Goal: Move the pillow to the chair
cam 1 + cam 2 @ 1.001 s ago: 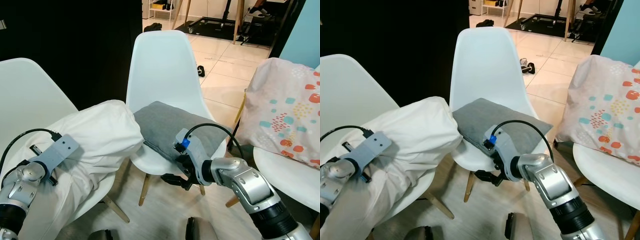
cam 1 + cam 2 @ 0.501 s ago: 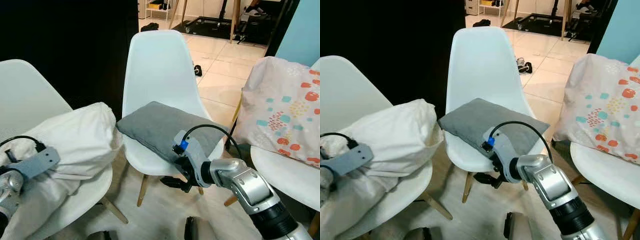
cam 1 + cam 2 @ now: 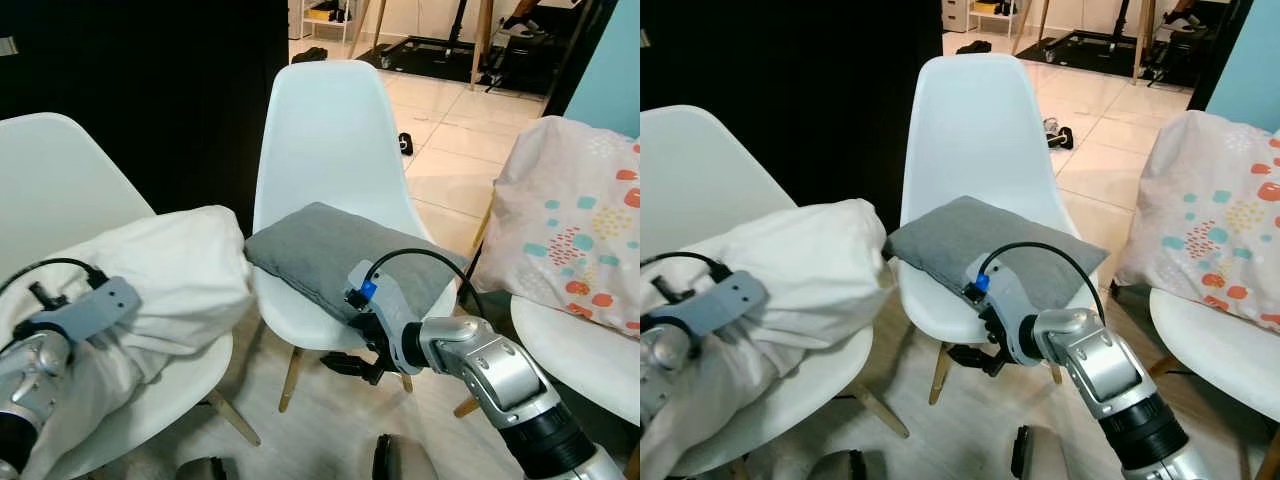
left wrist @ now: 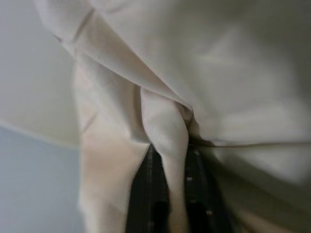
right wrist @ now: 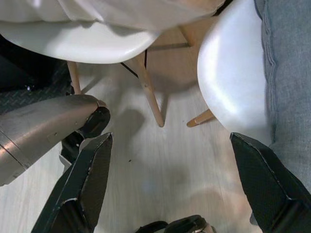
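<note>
Folds of white pillow, a pinched fold between black gripper fingers

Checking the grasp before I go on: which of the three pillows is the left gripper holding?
The white pillow on the left chair; the left gripper pinches its fabric. The grey pillow and the patterned pillow lie untouched.

Pale wood-look flooring underlies the foreground and gives way to glossy cream tile beyond — a black wall closes the left side, a light-blue wall the right, with wooden stand legs at the far end.
</note>
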You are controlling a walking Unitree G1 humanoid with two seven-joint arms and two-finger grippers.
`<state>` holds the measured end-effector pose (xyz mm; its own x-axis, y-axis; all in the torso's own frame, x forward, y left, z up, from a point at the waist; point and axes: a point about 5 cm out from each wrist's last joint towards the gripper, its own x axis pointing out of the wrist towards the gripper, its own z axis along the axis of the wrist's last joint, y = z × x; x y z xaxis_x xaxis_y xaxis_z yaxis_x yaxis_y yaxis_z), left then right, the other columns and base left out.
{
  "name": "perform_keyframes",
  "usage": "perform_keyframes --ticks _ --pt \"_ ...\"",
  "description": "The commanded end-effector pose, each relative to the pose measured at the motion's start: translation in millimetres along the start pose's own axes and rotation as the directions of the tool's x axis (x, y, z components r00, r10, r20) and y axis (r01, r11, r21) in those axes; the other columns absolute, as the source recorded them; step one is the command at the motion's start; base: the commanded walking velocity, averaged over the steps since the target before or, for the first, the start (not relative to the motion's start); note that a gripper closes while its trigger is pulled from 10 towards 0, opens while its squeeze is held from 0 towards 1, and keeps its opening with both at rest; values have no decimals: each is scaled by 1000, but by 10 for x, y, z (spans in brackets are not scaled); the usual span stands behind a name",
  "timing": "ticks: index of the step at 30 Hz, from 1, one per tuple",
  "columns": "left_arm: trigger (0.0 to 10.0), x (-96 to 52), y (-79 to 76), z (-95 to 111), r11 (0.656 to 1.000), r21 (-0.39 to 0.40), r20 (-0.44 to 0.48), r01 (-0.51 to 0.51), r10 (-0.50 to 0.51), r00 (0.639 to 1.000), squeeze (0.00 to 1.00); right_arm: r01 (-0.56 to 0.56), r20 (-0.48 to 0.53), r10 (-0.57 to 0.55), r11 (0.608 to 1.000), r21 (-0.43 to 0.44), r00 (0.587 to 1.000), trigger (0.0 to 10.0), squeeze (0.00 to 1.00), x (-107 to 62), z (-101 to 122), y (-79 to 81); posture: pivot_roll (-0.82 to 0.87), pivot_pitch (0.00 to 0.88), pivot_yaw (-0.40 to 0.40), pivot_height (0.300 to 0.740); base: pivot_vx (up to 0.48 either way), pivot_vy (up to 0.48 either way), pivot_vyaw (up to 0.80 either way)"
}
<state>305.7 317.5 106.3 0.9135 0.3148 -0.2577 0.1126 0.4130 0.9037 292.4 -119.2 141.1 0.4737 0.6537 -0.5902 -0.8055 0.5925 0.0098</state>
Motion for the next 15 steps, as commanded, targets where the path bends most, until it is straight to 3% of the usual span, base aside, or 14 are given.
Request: perform_keyframes --ticks 1,2,3,4,7,8,9,10,11,14,15 --pt "10000 1 -19 -1 998 -54 -6 21 -22 1000 1000 3 17 -3 1000 -25 1000 10000 0 -10 52 10 38 0 -29 542 0 0 0" --pt "10000 -2 -44 27 989 -143 5 41 -40 999 1000 4 17 -3 1000 -25 1000 10000 0 -6 52 11 38 0 -29 542 0 0 0" --pt "10000 -2 -44 27 989 -143 5 41 -40 999 1000 4 17 -3 1000 -25 1000 10000 0 -6 52 11 38 0 -29 542 0 0 0" --pt "10000 -5 -46 55 974 -221 14 47 -45 999 1000 4 18 -4 1000 -23 1000 10000 0 -3 52 12 40 0 -29 542 0 0 0" --pt "10000 -14 -34 88 959 -276 27 57 -52 998 1000 5 20 -5 1000 -20 1000 10000 0 0 52 12 42 0 -29 542 0 0 0" --pt "10000 -26 -15 120 937 -342 43 76 -65 997 1000 6 21 -6 1000 -17 1000 10000 0 2 52 11 43 0 -31 542 0 0 0" --pt "10000 -26 -15 120 937 -342 43 76 -65 997 1000 6 21 -6 1000 -17 1000 10000 0 2 52 11 43 0 -31 542 0 0 0" --pt "10000 -56 19 171 899 -414 80 141 -118 990 1000 7 21 -7 1000 -14 1000 10000 0 2 53 6 45 0 -29 542 0 0 0" --pt "10000 -100 26 211 874 -427 129 231 -194 973 1000 10 22 -10 1000 -9 1000 10000 0 1 54 -1 47 0 -28 542 0 0 0" --pt "10000 -100 26 211 874 -427 129 231 -194 973 1000 10 22 -10 1000 -9 1000 10000 0 1 54 -1 47 0 -28 542 0 0 0" --pt "10000 -245 20 255 825 -371 215 426 -370 904 1000 17 44 -17 1000 11 999 10000 0 3 81 -18 49 0 -28 542 0 0 0"
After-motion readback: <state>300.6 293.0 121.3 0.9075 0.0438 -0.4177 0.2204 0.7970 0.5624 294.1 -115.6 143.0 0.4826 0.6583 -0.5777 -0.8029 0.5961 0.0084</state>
